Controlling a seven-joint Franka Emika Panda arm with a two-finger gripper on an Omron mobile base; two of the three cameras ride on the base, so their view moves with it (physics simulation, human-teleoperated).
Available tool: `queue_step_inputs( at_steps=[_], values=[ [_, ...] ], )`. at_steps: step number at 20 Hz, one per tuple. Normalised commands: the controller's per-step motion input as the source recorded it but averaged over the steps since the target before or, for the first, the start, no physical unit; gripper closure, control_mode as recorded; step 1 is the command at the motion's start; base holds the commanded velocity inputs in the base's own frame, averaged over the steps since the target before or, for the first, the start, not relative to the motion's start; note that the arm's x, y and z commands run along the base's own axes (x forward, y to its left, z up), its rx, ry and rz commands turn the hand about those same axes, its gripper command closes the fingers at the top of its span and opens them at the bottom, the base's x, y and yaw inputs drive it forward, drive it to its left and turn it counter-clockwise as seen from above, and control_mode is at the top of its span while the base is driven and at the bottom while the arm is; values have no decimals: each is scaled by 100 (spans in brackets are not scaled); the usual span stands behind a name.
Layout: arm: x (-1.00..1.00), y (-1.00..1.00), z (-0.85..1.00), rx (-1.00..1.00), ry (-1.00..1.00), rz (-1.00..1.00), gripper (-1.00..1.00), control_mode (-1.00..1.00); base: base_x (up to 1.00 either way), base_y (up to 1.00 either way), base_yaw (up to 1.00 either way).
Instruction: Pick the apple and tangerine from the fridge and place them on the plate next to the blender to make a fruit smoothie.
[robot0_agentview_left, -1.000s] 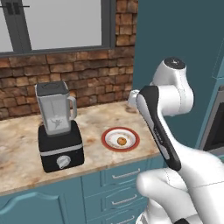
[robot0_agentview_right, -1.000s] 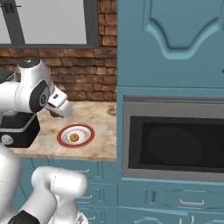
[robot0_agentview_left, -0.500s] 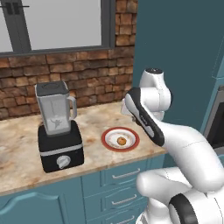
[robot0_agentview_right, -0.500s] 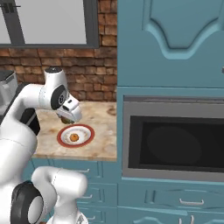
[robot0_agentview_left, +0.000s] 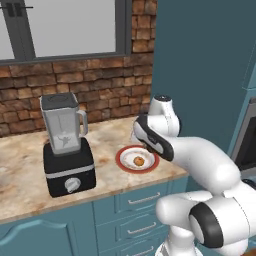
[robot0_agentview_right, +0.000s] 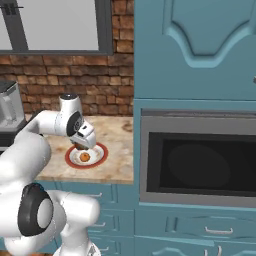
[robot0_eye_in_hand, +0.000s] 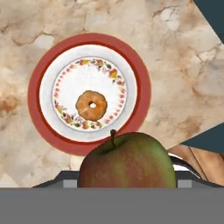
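The robot's gripper (robot0_agentview_right: 83, 146) hangs above the red-rimmed white plate (robot0_eye_in_hand: 89, 42), jaws clamped on a reddish-green apple (robot0_eye_in_hand: 127, 160). A small orange tangerine (robot0_eye_in_hand: 91, 105) sits at the plate's centre, on the marble worktop (robot0_agentview_left: 20, 165), near the black blender (robot0_agentview_left: 66, 146).

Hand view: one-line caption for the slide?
Gripper holds the apple above the red-rimmed plate, where the tangerine already sits on the marbled counter.
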Motion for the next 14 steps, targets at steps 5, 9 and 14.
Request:
queue_step_inputs(
  at_steps=[5, 9, 14],
  values=[
    [32, 7, -38, -1, -6, 0, 100, -100, 0, 0, 0],
    [38, 0, -25, -2, -7, 0, 100, -100, 0, 0, 0],
    [50, 0, -27, -2, -7, 0, 100, -100, 0, 0, 0]
  ],
)
